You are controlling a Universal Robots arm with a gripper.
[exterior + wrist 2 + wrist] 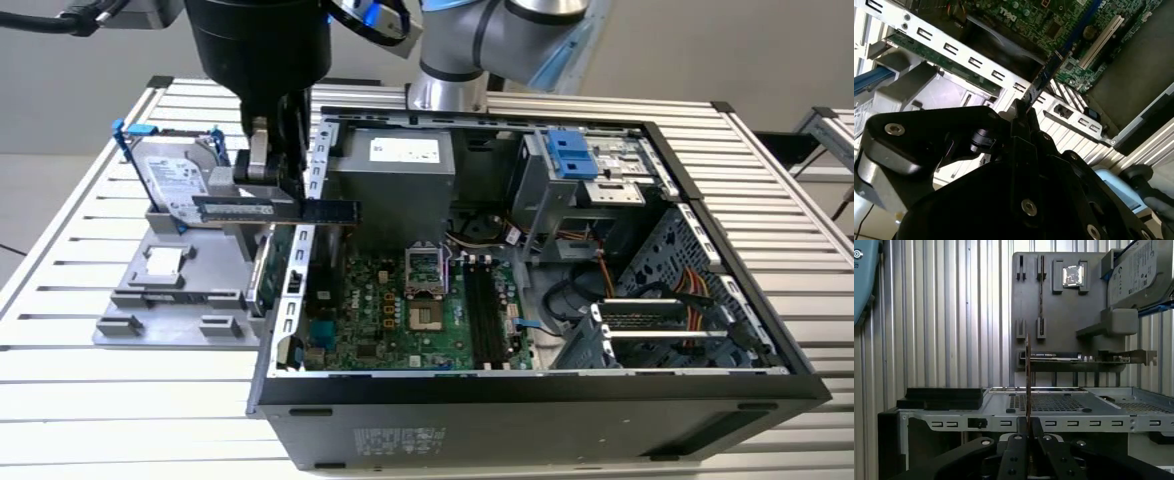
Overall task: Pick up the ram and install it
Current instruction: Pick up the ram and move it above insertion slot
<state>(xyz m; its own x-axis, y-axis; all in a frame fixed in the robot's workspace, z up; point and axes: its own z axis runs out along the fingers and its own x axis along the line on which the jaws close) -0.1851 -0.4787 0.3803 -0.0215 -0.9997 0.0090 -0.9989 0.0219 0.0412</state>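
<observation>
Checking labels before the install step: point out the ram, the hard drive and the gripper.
ram [331,211]: exterior view, the stick's end nearer the view's right.
hard drive [176,178]: exterior view, silver top face.
gripper [1028,427]: first wrist view, midway between its fingertips, shut on the ram.

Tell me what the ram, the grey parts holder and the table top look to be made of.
Ram: likely fibreglass circuit board; a thin, flat, dark strip with a matte face. Grey parts holder: probably plastic, perhaps printed; uniform dull grey with blocky moulded slots. Table top: seemingly aluminium profile; pale silvery ribbed slats with a soft sheen.
</observation>
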